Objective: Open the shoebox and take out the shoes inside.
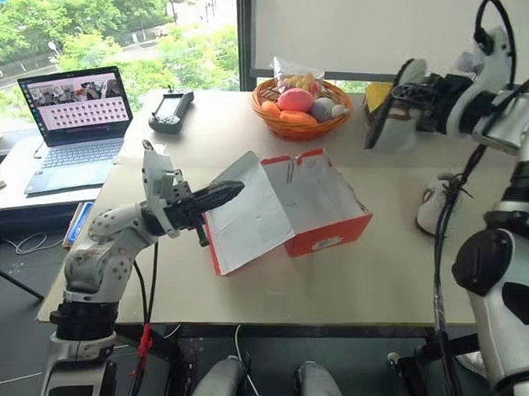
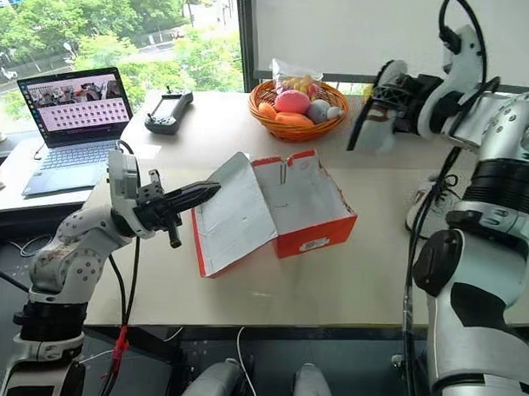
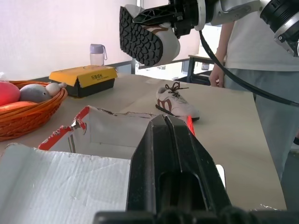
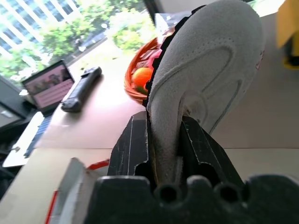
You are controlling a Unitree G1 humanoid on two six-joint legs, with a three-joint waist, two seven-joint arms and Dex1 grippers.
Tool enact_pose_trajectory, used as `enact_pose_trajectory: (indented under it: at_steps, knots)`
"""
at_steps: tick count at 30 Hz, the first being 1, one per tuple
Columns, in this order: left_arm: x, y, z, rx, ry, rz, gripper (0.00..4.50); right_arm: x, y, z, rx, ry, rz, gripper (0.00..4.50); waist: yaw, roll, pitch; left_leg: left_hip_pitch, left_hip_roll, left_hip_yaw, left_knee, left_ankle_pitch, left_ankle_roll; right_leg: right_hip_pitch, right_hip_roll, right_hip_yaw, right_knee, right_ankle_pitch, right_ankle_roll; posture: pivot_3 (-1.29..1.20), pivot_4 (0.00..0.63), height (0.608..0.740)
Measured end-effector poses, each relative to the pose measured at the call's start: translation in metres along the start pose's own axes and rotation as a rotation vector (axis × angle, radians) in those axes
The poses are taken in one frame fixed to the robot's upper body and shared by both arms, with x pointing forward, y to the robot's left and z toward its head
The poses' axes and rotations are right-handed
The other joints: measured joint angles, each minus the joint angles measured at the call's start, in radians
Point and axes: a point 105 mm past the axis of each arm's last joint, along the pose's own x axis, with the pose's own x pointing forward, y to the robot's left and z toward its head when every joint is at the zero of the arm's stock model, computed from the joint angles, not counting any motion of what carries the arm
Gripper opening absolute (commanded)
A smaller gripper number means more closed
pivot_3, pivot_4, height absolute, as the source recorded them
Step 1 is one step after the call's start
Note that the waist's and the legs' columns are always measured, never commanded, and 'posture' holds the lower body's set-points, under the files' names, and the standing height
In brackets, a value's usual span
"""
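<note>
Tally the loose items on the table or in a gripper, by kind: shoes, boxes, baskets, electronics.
Shoes: 2, one on the table, one in the right gripper.
Boxes: 2, red shoebox, yellow box.
Baskets: 1, orange basket.
Electronics: 2, laptop, black handheld controller.
Total: 7

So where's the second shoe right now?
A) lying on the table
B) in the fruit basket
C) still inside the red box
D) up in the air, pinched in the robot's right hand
D: the right hand is shut on a pale shoe held above the table, while the other shoe lies on the tabletop.
</note>
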Motion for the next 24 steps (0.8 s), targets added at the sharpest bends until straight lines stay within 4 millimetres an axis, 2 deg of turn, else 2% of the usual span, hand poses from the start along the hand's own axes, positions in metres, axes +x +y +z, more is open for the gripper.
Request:
enact_pose_trajectory:
  at_steps: [4, 6, 9, 24]
  knots:
    - [0.000, 0.000, -0.002, 0.014, 0.002, -0.002, 0.00, -0.016, -0.054, 0.006, -0.144, -0.015, -0.302, 0.66, 0.002, 0.000, 0.000, 0.000, 0.000, 0.001, 0.000, 0.000, 0.000, 0.001, 0.000, 0.000, -0.001, 0.000, 0.000, 0.00, 0.150, 0.732]
    - [0.002, -0.002, -0.003, 0.016, -0.008, -0.018, 0.00, -0.024, -0.082, -0.003, -0.244, 0.037, -0.456, 0.66, 0.001, 0.000, 0.000, 0.000, 0.000, 0.001, 0.001, 0.000, 0.001, 0.001, 0.000, 0.000, -0.001, 0.000, 0.000, 0.00, 0.150, 0.732]
    - [0.003, -0.001, -0.006, 0.011, -0.014, -0.017, 0.00, -0.029, -0.107, -0.026, -0.347, 0.138, -0.580, 0.66, -0.009, 0.000, 0.000, 0.000, 0.001, 0.002, 0.002, 0.001, 0.001, 0.001, 0.000, 0.001, 0.000, 0.000, 0.000, 0.00, 0.150, 0.732]
    - [0.003, -0.003, -0.014, 0.011, 0.022, -0.044, 0.00, -0.045, -0.138, -0.082, -0.338, 0.325, -0.698, 0.66, -0.019, 0.005, 0.003, 0.000, 0.001, 0.002, 0.005, 0.002, 0.004, 0.003, 0.001, 0.000, 0.000, 0.001, 0.002, 0.00, 0.150, 0.732]
